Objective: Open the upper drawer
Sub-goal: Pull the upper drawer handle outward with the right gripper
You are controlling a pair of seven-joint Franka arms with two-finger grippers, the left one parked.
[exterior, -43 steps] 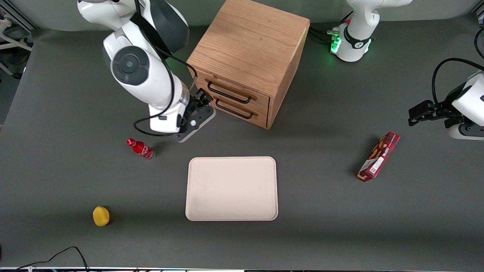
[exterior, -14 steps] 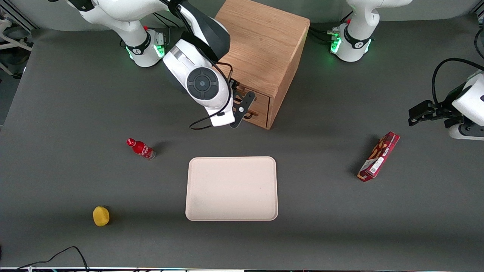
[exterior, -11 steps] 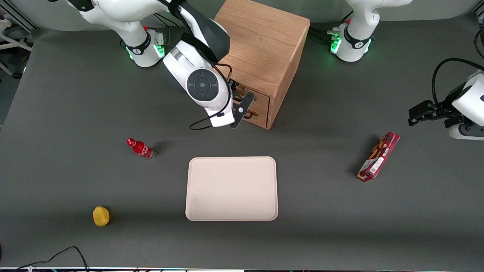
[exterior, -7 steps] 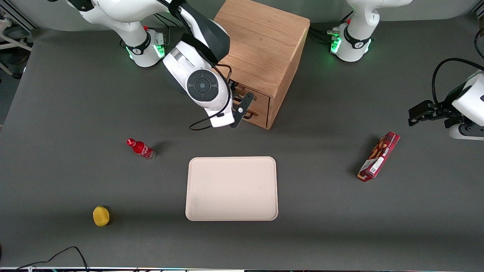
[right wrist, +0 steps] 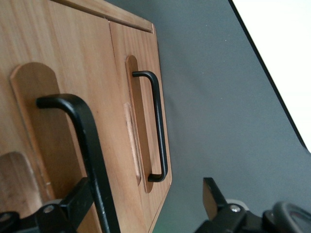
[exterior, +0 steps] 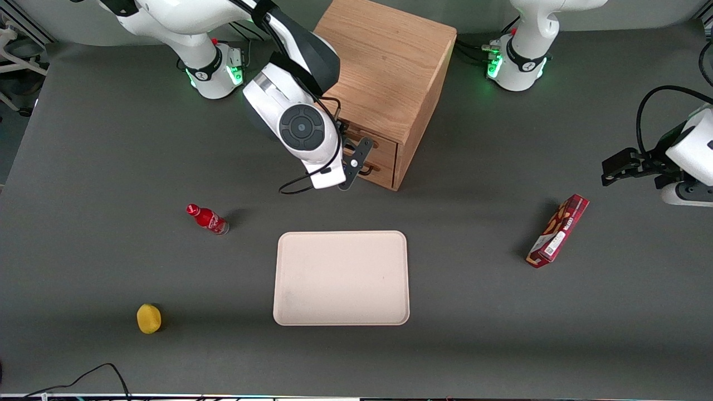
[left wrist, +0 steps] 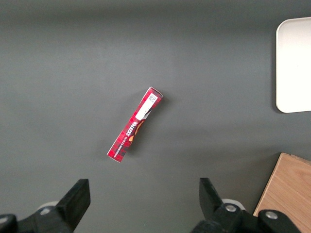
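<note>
The light oak cabinet [exterior: 379, 67] stands at the back of the table, both drawers shut. My right gripper [exterior: 350, 149] is right in front of the drawer fronts, mostly hidden under my wrist in the front view. In the right wrist view the gripper [right wrist: 146, 196] is open with its fingers wide apart. The upper drawer [right wrist: 82, 58] has a black bar handle [right wrist: 92, 145] that runs close along one finger [right wrist: 80, 199], inside the gap and not clamped. The lower drawer's handle [right wrist: 158, 126] lies farther off, nearer the table.
A beige tray [exterior: 341, 278] lies nearer the front camera than the cabinet. A red bottle [exterior: 207, 219] and a yellow object [exterior: 149, 318] lie toward the working arm's end. A red box [exterior: 558, 230] lies toward the parked arm's end.
My gripper came from beside the cabinet's corner to the drawer fronts. Over the last second it has only shifted slightly. The drawers have not moved.
</note>
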